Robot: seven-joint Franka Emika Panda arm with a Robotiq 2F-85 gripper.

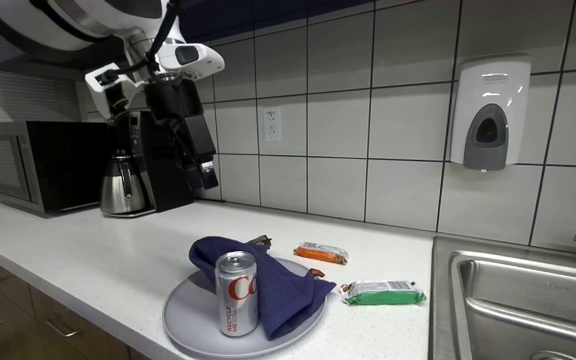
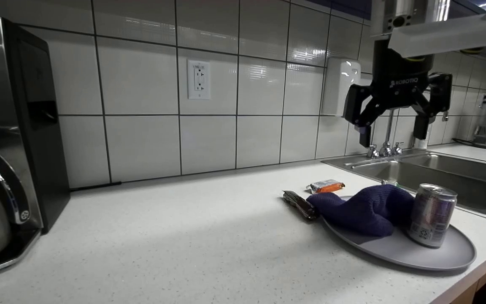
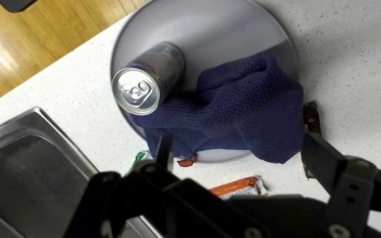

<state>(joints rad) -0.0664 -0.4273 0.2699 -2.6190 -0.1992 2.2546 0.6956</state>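
The claw point(image 2: 393, 134) hangs well above the bench point(image 2: 175, 236), spread wide and gripping nothing. Lower down, a navy cloth point(image 3: 243, 109) lies bunched on a grey plate point(image 3: 207, 26), spilling past its rim. Taking the cloth as a dial in the wrist view, a silver can point(image 3: 150, 76) stands on the plate at ten o'clock, a dark wrapper point(image 3: 313, 119) lies at three, an orange packet point(image 3: 238, 187) at six.
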